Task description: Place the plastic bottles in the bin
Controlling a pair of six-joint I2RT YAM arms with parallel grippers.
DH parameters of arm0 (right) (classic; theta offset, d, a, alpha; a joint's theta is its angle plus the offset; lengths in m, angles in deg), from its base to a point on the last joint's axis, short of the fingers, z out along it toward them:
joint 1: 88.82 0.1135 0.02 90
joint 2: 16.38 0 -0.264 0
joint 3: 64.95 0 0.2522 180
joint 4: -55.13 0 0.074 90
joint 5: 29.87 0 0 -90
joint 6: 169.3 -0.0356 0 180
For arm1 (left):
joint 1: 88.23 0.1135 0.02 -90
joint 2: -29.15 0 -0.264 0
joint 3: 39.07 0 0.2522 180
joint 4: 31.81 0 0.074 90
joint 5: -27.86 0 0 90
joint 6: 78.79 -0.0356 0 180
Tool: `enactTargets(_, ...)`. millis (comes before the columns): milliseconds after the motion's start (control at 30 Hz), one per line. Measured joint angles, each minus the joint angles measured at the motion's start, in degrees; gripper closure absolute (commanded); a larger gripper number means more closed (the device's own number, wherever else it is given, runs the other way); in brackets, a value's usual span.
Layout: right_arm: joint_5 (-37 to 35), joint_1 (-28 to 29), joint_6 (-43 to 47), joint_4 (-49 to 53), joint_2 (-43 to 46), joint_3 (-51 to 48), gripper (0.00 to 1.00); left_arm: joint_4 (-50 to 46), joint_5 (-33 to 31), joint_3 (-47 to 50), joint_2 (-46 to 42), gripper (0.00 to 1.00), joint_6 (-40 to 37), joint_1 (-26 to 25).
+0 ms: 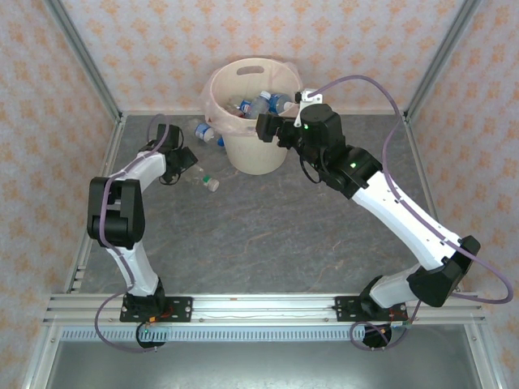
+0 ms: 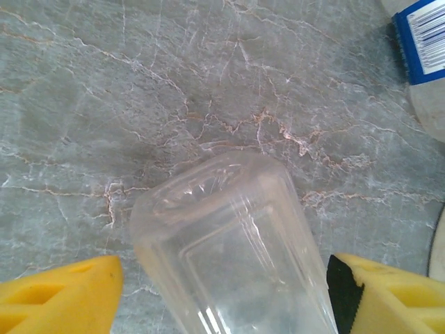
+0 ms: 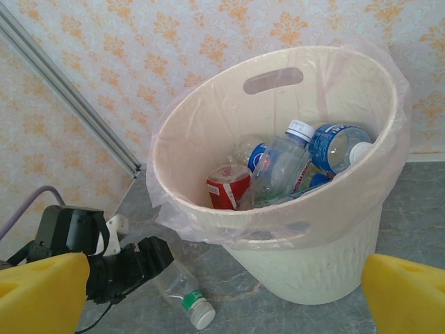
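Grey marbled table (image 2: 139,83). Left gripper (image 2: 226,275), jaws apart, straddles a clear bottle (image 2: 222,223) (lying flat), with a blue-labelled bottle (image 2: 424,42) ahead to its right. Right gripper (image 3: 226,285), spread wide and empty, faces the bin (image 3: 313,257) just beyond it, several bottles (image 3: 278,167) inside.

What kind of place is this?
Likely a robot test booth: metal frame posts hold wallpaper-patterned panels, and the left arm and right arm are bolted to a rail at the edge of the table.
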State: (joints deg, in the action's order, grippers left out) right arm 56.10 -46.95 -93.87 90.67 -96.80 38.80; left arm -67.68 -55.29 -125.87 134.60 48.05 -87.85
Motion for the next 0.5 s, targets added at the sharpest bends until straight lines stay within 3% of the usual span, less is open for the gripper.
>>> enactTargets(167,0.98,0.0,0.0,-0.44,0.0,0.0,0.0,-1.75,-0.02,-0.33,-0.63,0.07,-0.81,0.0)
enactTargets(500,1.66,0.0,-0.02,-2.12,0.79,-3.87,0.0,-6.95,-1.68,-10.8,4.85,0.09,3.34,0.0)
